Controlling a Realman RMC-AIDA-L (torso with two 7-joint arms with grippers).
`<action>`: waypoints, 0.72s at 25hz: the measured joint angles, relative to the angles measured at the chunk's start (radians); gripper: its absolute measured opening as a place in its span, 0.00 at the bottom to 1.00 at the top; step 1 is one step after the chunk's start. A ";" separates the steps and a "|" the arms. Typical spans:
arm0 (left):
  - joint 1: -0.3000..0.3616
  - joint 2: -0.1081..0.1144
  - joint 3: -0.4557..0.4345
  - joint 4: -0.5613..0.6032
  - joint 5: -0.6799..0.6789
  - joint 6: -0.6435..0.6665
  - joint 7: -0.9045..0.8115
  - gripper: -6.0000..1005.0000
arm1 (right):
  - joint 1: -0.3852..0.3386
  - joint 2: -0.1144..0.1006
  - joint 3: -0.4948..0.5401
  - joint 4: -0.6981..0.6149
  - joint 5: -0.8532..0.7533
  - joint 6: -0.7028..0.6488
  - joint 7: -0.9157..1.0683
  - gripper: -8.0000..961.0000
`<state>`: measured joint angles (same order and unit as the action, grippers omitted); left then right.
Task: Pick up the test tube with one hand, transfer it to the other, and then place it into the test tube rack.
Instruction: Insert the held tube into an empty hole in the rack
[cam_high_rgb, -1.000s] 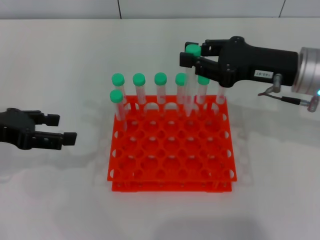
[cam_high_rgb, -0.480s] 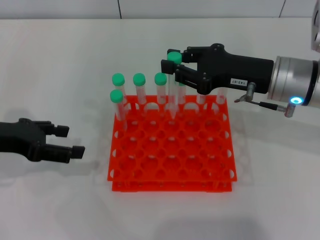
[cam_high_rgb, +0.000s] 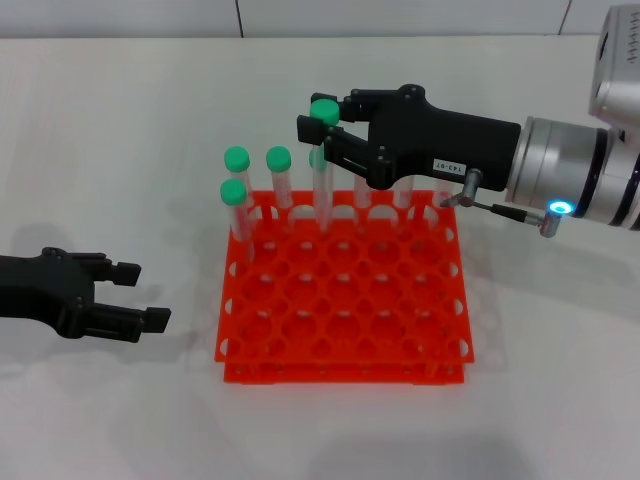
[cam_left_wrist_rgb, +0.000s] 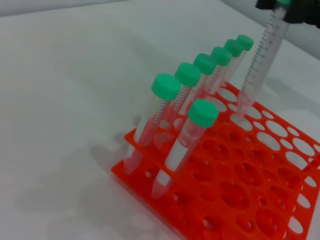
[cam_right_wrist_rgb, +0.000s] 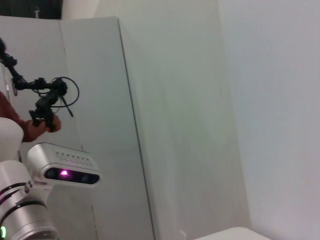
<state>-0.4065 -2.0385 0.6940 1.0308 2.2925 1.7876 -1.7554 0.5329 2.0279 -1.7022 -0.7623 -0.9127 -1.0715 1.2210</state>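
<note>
My right gripper (cam_high_rgb: 318, 135), the black one with the white label, is shut on the test tube (cam_high_rgb: 321, 190) just under its green cap. The tube hangs upright over the back rows of the orange-red test tube rack (cam_high_rgb: 340, 372). In the left wrist view the held tube (cam_left_wrist_rgb: 260, 60) has its tip close to the top tier of the rack (cam_left_wrist_rgb: 210, 200); I cannot tell whether it touches. My left gripper (cam_high_rgb: 140, 295), unlabelled, stands open and empty low over the table, left of the rack.
Several other green-capped tubes (cam_high_rgb: 236, 160) stand in the rack's back rows, some hidden behind my right gripper; they show as a line of tubes (cam_left_wrist_rgb: 189, 75) in the left wrist view. White tabletop (cam_high_rgb: 120, 120) surrounds the rack. The right wrist view shows a wall, a person's arm at a black mount, and part of a white robot arm with a camera.
My right gripper has carried the test tube leftward along the back of the rack. The left gripper has shifted slightly, staying open left of the rack.
</note>
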 joint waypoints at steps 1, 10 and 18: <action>0.000 0.000 0.000 0.000 0.001 0.000 0.001 0.89 | 0.000 0.000 -0.010 0.000 0.016 0.013 -0.012 0.28; -0.001 -0.001 0.001 0.000 0.002 0.002 0.006 0.89 | -0.002 0.000 -0.141 0.049 0.246 0.062 -0.186 0.28; -0.005 0.000 0.001 0.000 -0.004 0.003 0.007 0.89 | 0.000 0.000 -0.234 0.081 0.386 0.070 -0.287 0.28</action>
<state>-0.4114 -2.0386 0.6949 1.0308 2.2887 1.7910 -1.7488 0.5329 2.0278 -1.9359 -0.6818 -0.5264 -1.0017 0.9343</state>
